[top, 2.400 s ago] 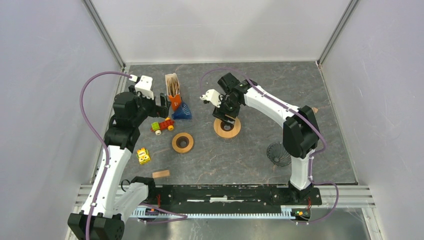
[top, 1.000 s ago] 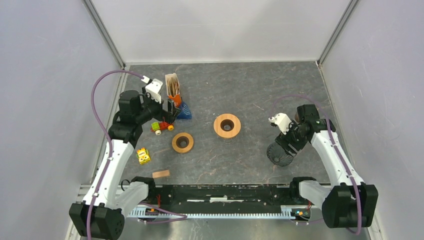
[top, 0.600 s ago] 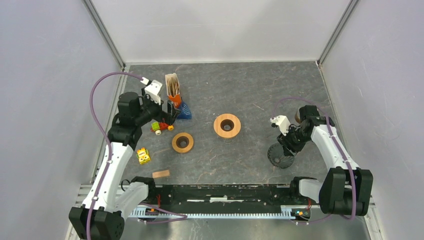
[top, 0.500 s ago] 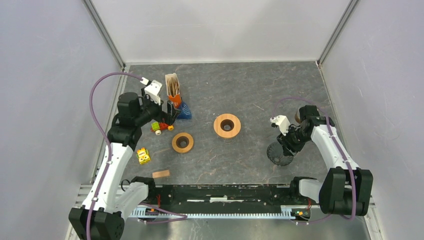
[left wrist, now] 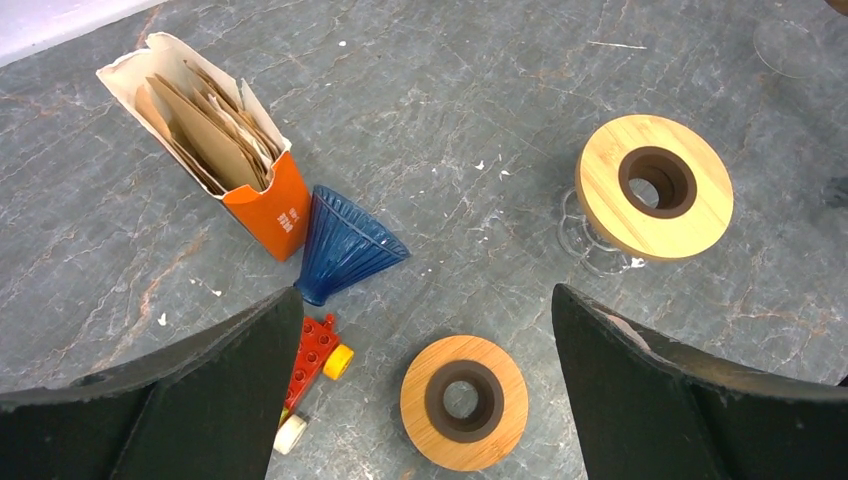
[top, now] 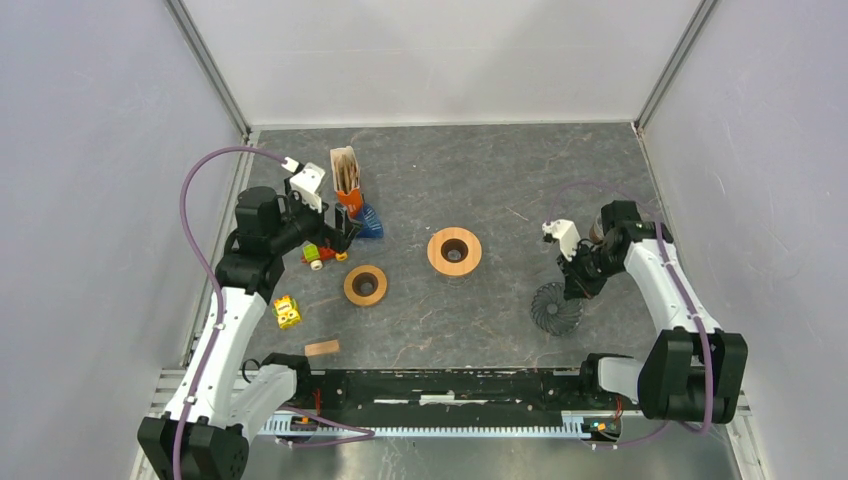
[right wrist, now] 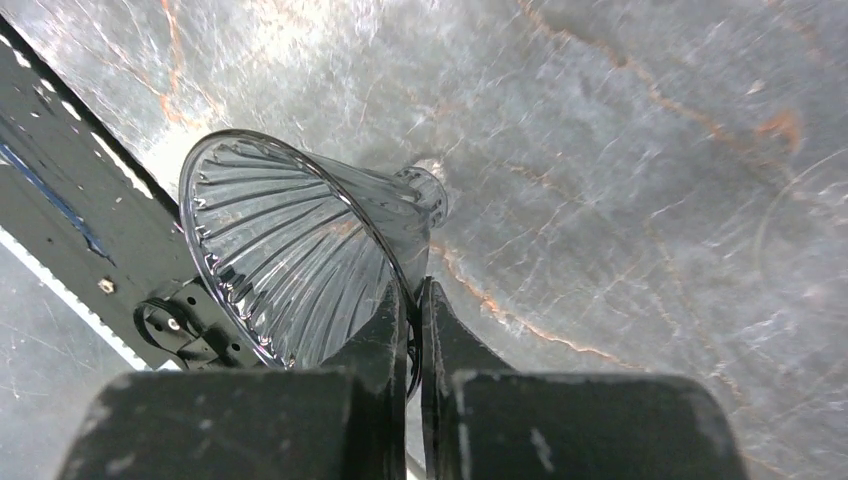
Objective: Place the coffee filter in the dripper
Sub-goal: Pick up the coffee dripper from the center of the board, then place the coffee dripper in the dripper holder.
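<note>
The right pincer [right wrist: 412, 290] is gripping the thin wall of the clear dripper [right wrist: 290, 250], with one finger inside the cone and one outside, in the lower middle of the right wrist frame. The dripper is lying tilted, its wide mouth facing the lower left and its narrow foot pointing toward the counter [right wrist: 620, 150]. I cannot tell if the foot is touching it. In the top view this is sitting right of centre, low in the frame.

The left pincer [left wrist: 425, 292] is standing wide open and is holding nothing. It is hovering above the left group. There the orange box [left wrist: 275, 205] is standing at the upper left of the left wrist frame with the paper filters [left wrist: 205, 125] inside. A blue dripper [left wrist: 350, 245] is lying just beside the box, a toy [left wrist: 315, 355] is lying below it, and two wooden rings [left wrist: 655, 187] are lying further right. So the filters are well apart from the clear dripper, on the other side of the counter.

In my judgement the grip is taking only a narrow strip of smooth glass, so the cone may swing or slip out during a lift, and then it may drop and crack. If it is set on its narrow foot without a ring under it, it will probably stay upright. The filters are packed close together, so the left pincer may pull out several at once or push the light box over.
</note>
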You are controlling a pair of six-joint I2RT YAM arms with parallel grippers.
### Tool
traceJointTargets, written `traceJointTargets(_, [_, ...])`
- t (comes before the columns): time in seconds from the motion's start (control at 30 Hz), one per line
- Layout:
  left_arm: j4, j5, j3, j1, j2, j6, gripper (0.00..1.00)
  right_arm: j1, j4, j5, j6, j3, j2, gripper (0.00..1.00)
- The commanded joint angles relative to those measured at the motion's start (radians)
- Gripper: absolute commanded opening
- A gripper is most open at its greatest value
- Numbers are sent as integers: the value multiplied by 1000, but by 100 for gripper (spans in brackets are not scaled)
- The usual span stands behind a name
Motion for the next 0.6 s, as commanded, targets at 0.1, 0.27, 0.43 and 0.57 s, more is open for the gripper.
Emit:
traceJointTargets(0.1, [-23,35,55,-26,39,43,100,7,-47,-169,37,274,78,0])
traceJointTargets(0.27, [-65,86,116,-81,76,25,100,119,-70,-239,145,534,171,0])
traceJointTargets(0.43, [-70,76,164,-179,116,-17,99,299,20,-200,304,678,246,0])
traceJointTargets(0.57, [-66,28,168,-304,139,-15,97,370,41,-229,330,737,325,0])
